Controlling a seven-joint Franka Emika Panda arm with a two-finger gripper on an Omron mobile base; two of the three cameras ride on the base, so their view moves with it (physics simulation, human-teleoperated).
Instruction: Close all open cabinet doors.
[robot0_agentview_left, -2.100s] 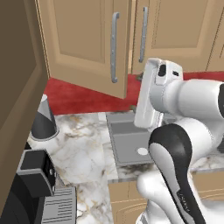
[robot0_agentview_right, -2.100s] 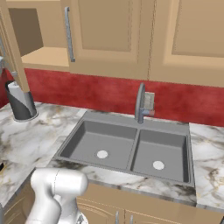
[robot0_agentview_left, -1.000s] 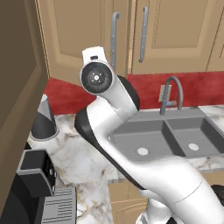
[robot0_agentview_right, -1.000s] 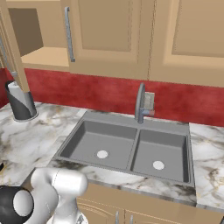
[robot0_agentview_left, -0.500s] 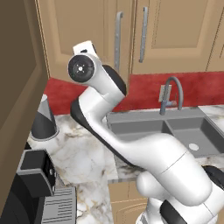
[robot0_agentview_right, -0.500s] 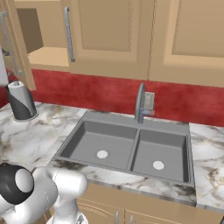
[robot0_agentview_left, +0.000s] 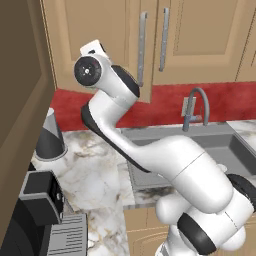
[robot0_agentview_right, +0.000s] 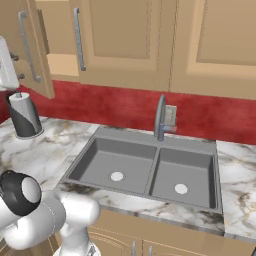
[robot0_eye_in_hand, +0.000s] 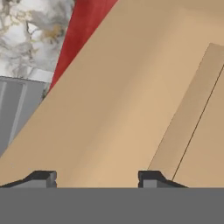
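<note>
Swinging up and leftward since a moment ago, the arm now puts its pincer (robot0_eye_in_hand: 96, 177), tips parted around nothing, flat against the open cabinet door (robot0_agentview_right: 30, 45) at upper left above the bench (robot0_agentview_right: 45, 150), its long axis upright, straight ahead

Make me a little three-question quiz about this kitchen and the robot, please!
1. True or false: every cabinet door is shut.
2. What stands on the counter left of the sink?
A. a kettle
B. a paper towel roll
C. a bowl
3. Fill in: the faucet stands in front of a ____ wall.

Key:
1. False: one at the left hangs open.
2. B
3. red
</note>
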